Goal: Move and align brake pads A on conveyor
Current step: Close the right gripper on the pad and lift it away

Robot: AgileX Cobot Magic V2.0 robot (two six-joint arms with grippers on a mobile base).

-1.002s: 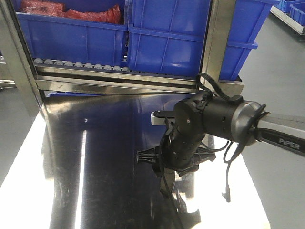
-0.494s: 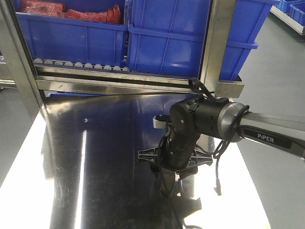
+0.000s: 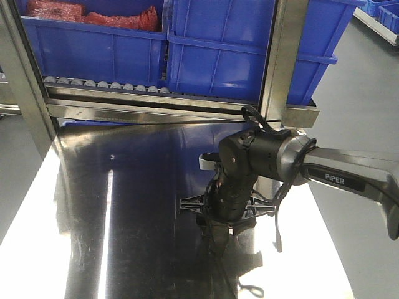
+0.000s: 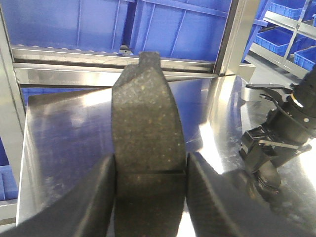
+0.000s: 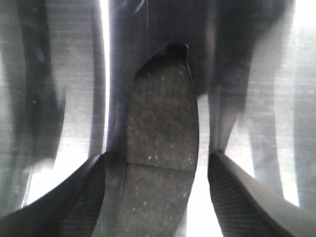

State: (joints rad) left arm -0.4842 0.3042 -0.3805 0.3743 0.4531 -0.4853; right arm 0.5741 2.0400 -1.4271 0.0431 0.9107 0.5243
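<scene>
As fingers (image 4: 96, 197) press, pad (image 4: 148, 113) fills left claw (image 4: 150, 160).

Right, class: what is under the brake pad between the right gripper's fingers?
The shiny steel table shows all around the brake pad. The patch directly beneath the pad is covered, so contact cannot be judged. The right gripper stands open around it.

The black-and-silver right arm (image 3: 268, 159) reaches in from the right, wrist bent down, its black right gripper (image 5: 157, 158) spread open. The black left gripper (image 4: 151, 165) points toward the far side, fingers clamped on a dark grey curved brake pad (image 4: 147, 113).
</scene>
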